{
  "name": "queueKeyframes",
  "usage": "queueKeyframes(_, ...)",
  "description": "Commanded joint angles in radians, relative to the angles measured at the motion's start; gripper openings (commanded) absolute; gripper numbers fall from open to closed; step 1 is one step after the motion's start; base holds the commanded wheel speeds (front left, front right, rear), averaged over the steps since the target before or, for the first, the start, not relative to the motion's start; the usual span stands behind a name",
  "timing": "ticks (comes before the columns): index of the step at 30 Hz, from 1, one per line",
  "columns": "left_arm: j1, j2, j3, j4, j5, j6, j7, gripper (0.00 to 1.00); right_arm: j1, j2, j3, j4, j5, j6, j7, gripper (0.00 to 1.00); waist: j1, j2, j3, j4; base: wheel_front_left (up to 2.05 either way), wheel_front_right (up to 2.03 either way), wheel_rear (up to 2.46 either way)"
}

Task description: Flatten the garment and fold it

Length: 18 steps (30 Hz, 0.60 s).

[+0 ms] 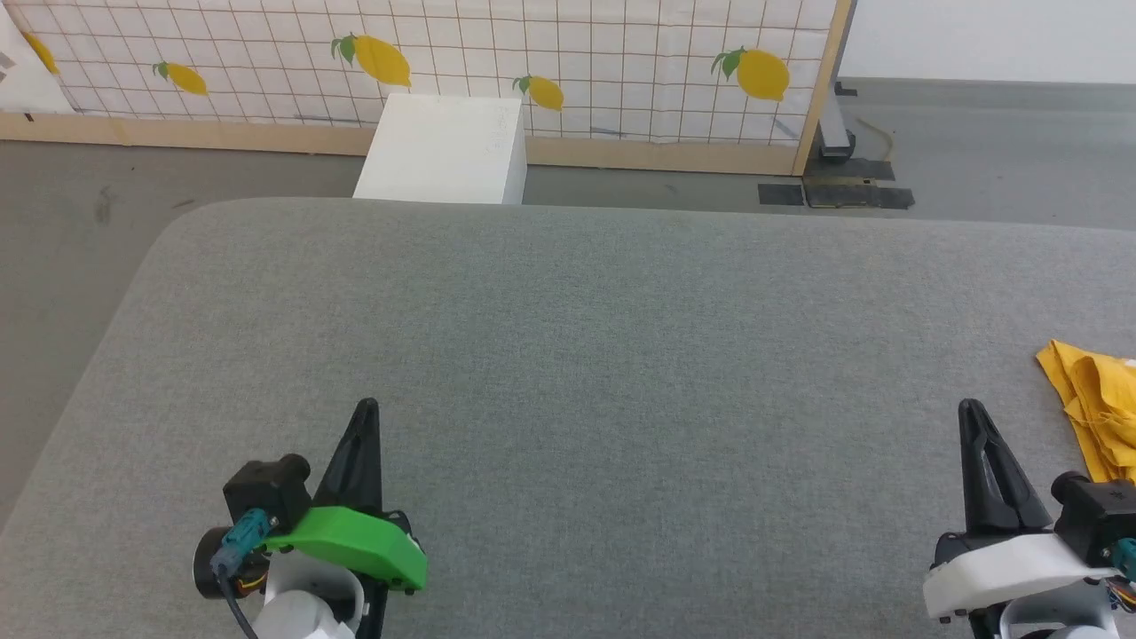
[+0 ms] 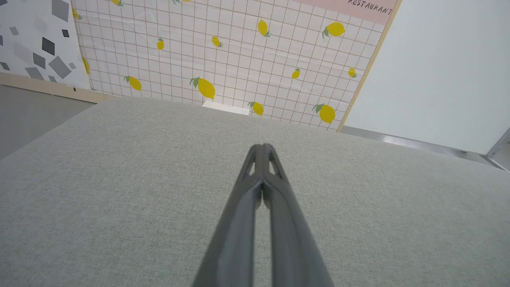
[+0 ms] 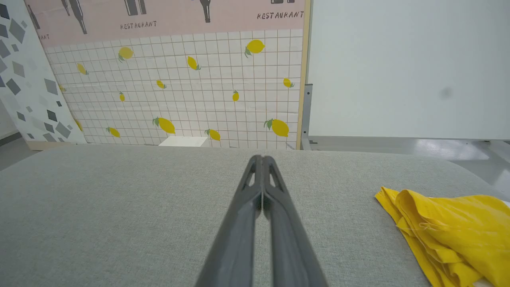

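1. Across the middle of the table (image 1: 568, 319), you had wide open room: bare grey cloth ran from the rounded far-left corner to the right side of the head view.
2. Near the close edge, your left tool (image 1: 366, 406) and right tool (image 1: 972, 406) sat well apart. Each had its two long dark fingers pressed together on nothing.
3. At the far right, near the right tool but apart from it, the garment (image 1: 1096, 404) lay bunched on the table, partly cut off by the picture's edge.
4. You saw a finely woven, matte table cover, and the garment was bright yellow, in soft layered folds.
5. Beyond the far edge stood a white box (image 1: 444, 146) before a gridded lemon-print panel (image 1: 621, 71). Above it, a pink strip (image 3: 159, 20) read "RESTAURANT".
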Motion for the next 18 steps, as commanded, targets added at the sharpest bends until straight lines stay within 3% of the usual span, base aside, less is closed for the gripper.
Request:
queueKeyframes(1,0.000,0.000,0.000,0.000,0.000,0.000,0.000,0.00,0.000,0.000,0.000,0.000,0.000,0.000,0.000,0.00,0.0000,0.0000,0.000,0.000,0.00,0.00,0.00)
queueKeyframes(18,0.013,-0.001,0.006,-0.033,0.029,0.010,0.027,0.00,-0.006,0.000,0.014,-0.003,-0.009,0.000,0.017,0.00,0.0000,0.0000,-0.001,-0.005,0.00,0.00,0.00)
